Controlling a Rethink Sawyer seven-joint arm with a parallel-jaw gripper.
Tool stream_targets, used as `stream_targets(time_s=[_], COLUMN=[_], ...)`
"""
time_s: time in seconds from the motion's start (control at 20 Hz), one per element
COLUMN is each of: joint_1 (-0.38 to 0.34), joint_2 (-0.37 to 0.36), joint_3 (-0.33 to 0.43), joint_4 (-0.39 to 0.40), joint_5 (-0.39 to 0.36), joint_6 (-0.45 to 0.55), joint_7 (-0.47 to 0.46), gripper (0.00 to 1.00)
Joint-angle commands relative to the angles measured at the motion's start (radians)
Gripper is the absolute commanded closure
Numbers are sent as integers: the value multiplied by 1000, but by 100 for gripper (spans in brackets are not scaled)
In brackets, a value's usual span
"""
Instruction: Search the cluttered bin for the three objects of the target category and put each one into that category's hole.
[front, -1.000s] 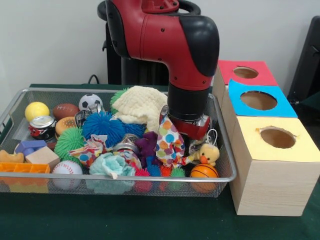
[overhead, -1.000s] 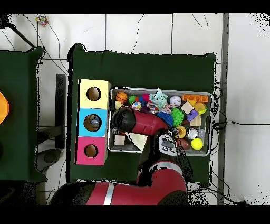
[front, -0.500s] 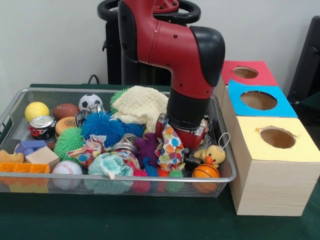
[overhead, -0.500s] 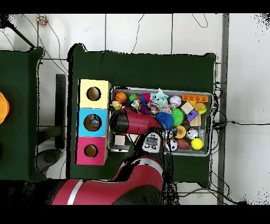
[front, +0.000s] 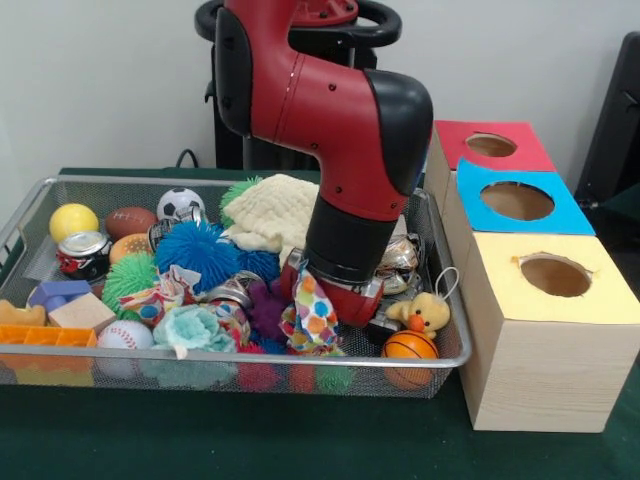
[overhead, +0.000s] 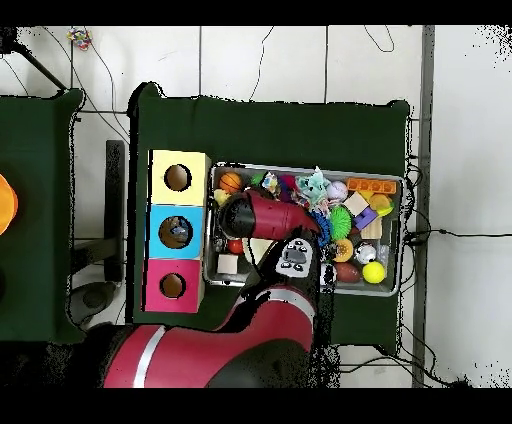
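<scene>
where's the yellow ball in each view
Front view: the yellow ball lies at the bin's far left corner, left of the brown football.
Overhead view: the yellow ball lies at the bin's lower right corner.
Shared landmark: the yellow box stands beside the bin's opposite end in both views.

A plain pale wall (front: 100, 90) is standing behind a table covered in dark green cloth (front: 250, 440). Seen from overhead, a light tiled floor (overhead: 260, 60) crossed by cables (overhead: 440, 234) is surrounding it, and a second green-covered table (overhead: 35, 210) is standing alongside.
</scene>
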Motion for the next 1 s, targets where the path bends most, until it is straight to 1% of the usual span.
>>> stream_targets(time_s=[0.05, 0.25, 0.45, 0.5, 0.6, 0.65, 0.7, 0.75, 1.0], joint_1=[-154, -178, -179, -175, -181, -190, -201, -220, -247], joint_2=[135, 154, 154, 151, 141, 134, 127, 115, 91], joint_3=[-72, -77, -81, -82, -65, -47, -27, 8, 72], joint_4=[-275, -353, -382, -378, -377, -378, -376, -370, -345], joint_5=[-76, -108, -153, -165, -188, -197, -206, -215, -235], joint_6=[14, 42, 69, 71, 84, 121, 138, 158, 194], joint_7=[-30, -42, -27, -18, -25, -48, -66, -100, -116], gripper=[100, 100, 100, 100, 100, 100, 100, 100, 100])
